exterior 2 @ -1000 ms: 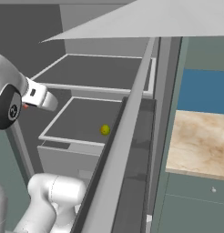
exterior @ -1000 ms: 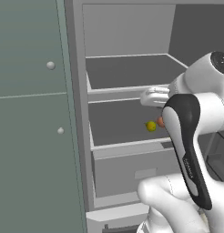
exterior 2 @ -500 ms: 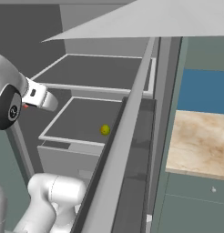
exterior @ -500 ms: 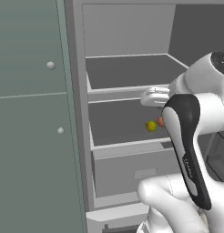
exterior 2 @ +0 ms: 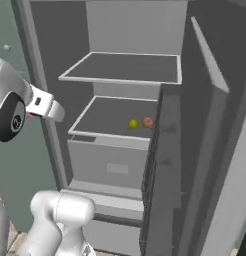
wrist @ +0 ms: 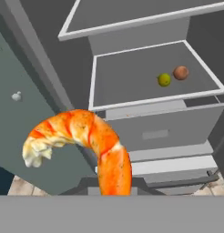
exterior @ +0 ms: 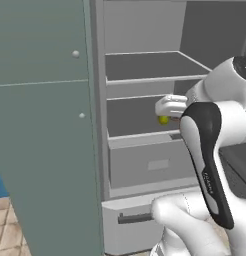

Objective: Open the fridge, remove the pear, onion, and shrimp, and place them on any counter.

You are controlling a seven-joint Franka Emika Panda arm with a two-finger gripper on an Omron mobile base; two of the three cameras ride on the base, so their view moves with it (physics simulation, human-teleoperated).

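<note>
The fridge (exterior 2: 126, 68) stands open, its door (exterior 2: 170, 165) swung out to the right. On its lower shelf the yellow-green pear (wrist: 164, 79) lies beside the reddish-brown onion (wrist: 180, 72); both show again as pear (exterior 2: 132, 124) and onion (exterior 2: 147, 121), and the pear (exterior: 164, 120) peeks past my hand. My gripper (wrist: 111, 189) is shut on the curved orange shrimp (wrist: 86, 136), held outside the fridge, in front of and left of the shelves; the shrimp hides the fingertips. The counter is out of view.
A grey-green cabinet (exterior: 45, 125) with small round knobs stands directly left of the fridge. Below the lower shelf is a closed drawer (wrist: 155, 132). My own white arm (exterior: 205, 150) blocks the right part of the shelves in the left base view.
Both base views have shifted, so the base has moved; the fridge now faces me more squarely. Pear and onion stay on the shelf. The grip has not visibly changed.
</note>
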